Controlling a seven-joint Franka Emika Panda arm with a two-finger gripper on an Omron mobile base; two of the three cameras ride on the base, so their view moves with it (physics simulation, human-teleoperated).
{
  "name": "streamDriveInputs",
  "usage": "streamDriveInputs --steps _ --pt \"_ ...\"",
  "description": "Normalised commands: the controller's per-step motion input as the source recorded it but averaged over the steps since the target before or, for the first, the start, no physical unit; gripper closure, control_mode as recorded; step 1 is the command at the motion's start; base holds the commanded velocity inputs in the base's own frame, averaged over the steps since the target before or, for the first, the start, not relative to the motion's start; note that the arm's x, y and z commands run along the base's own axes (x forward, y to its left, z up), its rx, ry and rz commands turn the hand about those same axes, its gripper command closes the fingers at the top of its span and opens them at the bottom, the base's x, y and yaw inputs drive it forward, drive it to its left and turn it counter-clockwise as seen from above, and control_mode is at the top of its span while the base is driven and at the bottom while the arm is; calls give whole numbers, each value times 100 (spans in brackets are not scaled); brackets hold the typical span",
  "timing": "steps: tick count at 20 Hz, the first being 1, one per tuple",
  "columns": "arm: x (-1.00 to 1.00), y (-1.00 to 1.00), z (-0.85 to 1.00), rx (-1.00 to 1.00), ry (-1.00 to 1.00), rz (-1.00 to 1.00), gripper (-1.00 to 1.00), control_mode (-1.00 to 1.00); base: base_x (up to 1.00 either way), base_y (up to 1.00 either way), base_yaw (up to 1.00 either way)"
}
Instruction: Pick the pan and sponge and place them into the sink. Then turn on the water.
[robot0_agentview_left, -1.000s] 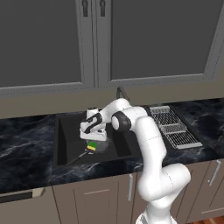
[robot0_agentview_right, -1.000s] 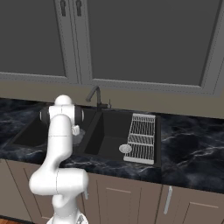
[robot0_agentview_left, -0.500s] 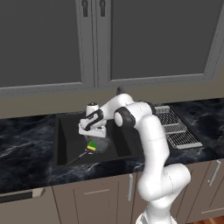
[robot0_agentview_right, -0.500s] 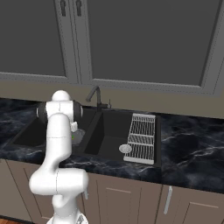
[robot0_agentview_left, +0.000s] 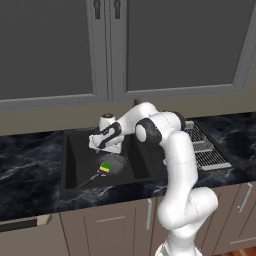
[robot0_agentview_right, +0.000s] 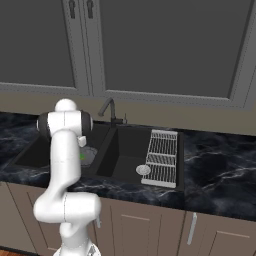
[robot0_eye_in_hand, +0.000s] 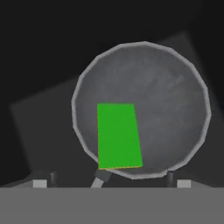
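Dark marble counter is framing the sink (robot0_agentview_left: 75, 165) in the left base view; the pan (robot0_agentview_left: 116, 167) is lying in its left bowl with the sponge (robot0_agentview_left: 105, 166) resting inside it, and the gripper (robot0_agentview_left: 106, 148), fingers spread and empty, is hanging higher above them than a second ago. From the right base view, the pan (robot0_agentview_right: 90, 154) is peeking beside the arm. Looking down the hand view, the sponge (robot0_eye_in_hand: 118, 135) is sitting flat in the pan (robot0_eye_in_hand: 175, 100).

The grey round pan (robot0_eye_in_hand: 148, 109) lay flat on the floor of the left bowl of the black sink (robot0_agentview_left: 75, 160), its thin dark handle (robot0_agentview_left: 89, 181) pointing toward the front edge. The green sponge (robot0_eye_in_hand: 118, 134) lay inside the pan, near its rim on the handle side.
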Motion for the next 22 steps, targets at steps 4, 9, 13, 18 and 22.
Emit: streamDriveInputs --steps 4,9,13,18,22 --pt "-19 0 34 6 -15 0 -100 -100 0 0 0" --pt "-22 -1 36 6 -13 0 -100 -100 0 0 0" --pt "-25 -7 31 5 -15 0 -100 -100 0 0 0" --pt "-28 -11 30 4 -14 0 -100 -100 0 0 0" --pt "-28 -8 28 2 -17 0 -100 -100 0 0 0"
